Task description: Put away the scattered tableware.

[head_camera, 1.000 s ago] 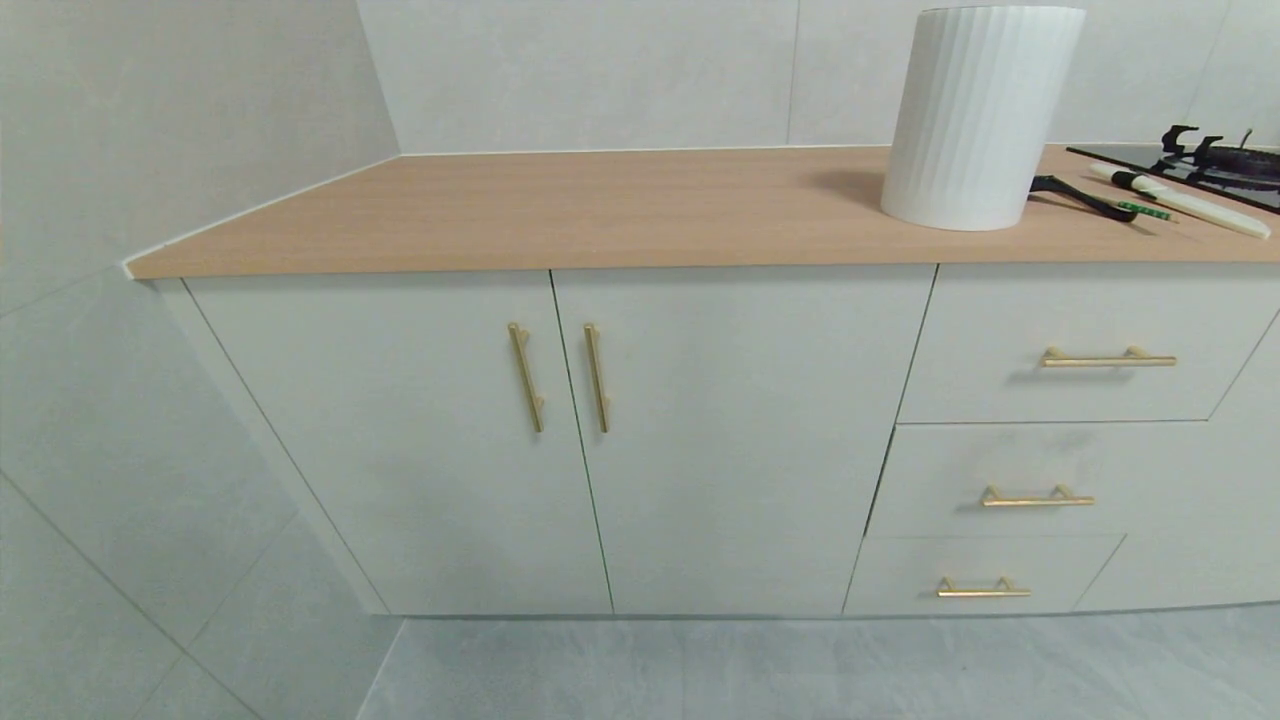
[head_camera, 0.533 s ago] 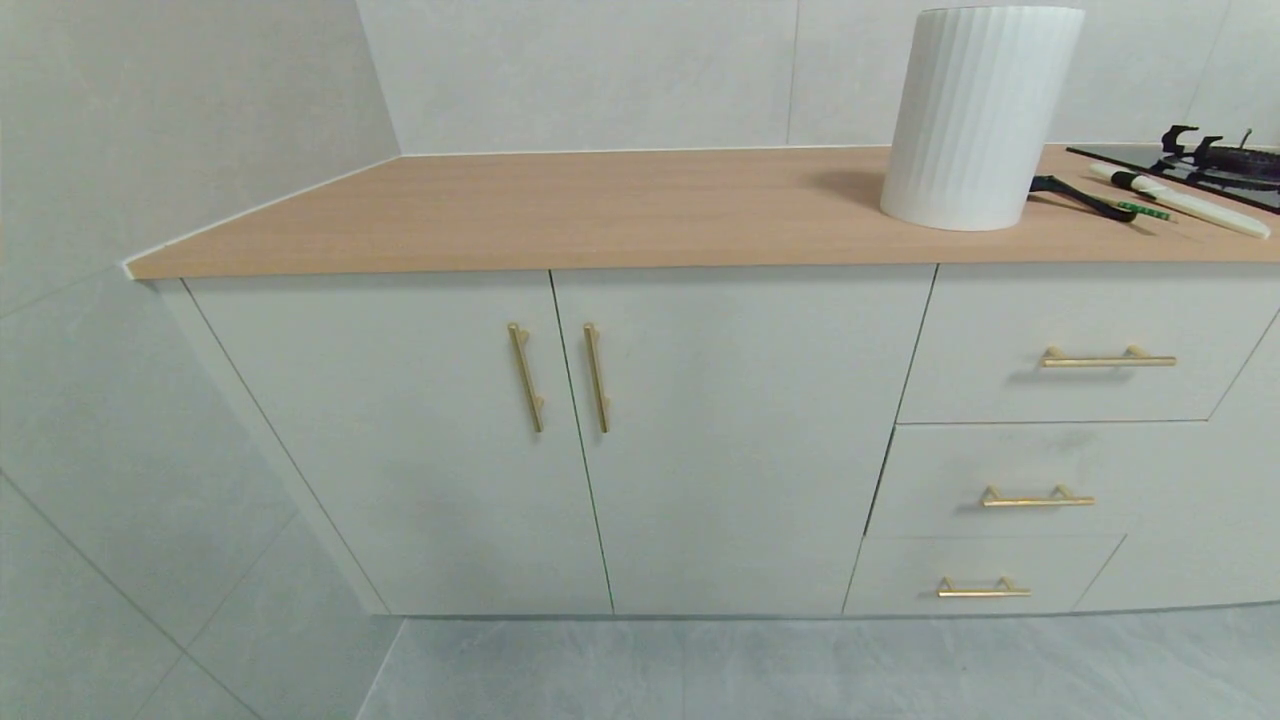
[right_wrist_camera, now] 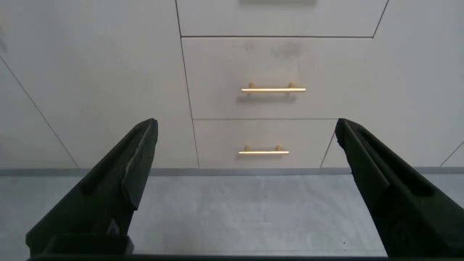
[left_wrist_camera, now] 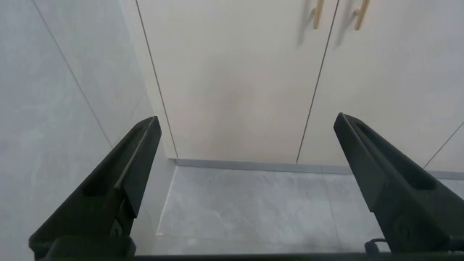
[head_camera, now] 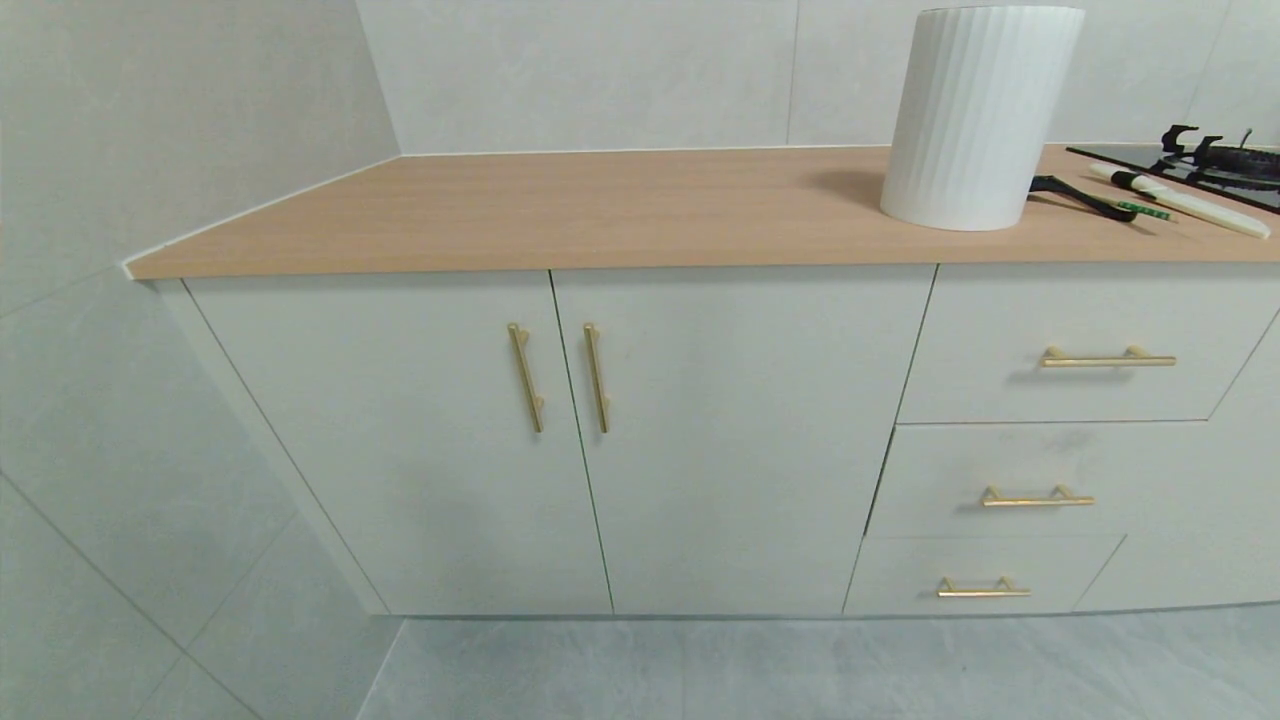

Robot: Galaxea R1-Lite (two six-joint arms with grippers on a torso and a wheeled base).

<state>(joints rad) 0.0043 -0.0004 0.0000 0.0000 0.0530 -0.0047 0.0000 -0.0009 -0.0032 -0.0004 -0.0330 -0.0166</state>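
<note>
Utensils [head_camera: 1200, 208] lie beside the white canister [head_camera: 975, 115], upper right on the countertop [head_camera: 560, 205].
Left gripper [left_wrist_camera: 245, 123] and right gripper [right_wrist_camera: 245, 123]: fingers spread apart.

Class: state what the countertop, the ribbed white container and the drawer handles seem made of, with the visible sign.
Countertop: wood or wood-look laminate, matte; fine brown grain.
Ribbed white container: ceramic or plastic, unclear; matte, even vertical ridges.
Drawer handles: probably metal, brass-coloured; thin golden bars.

Wooden countertop [head_camera: 600, 210] is sitting over two pale cabinet doors [head_camera: 400, 450], their upright gold handles [head_camera: 526, 377] hanging side by side. Three drawers [head_camera: 1000, 460] are stacking up right of them, and a black stove [head_camera: 1215, 160] is peeking in at the counter's far right end.
</note>
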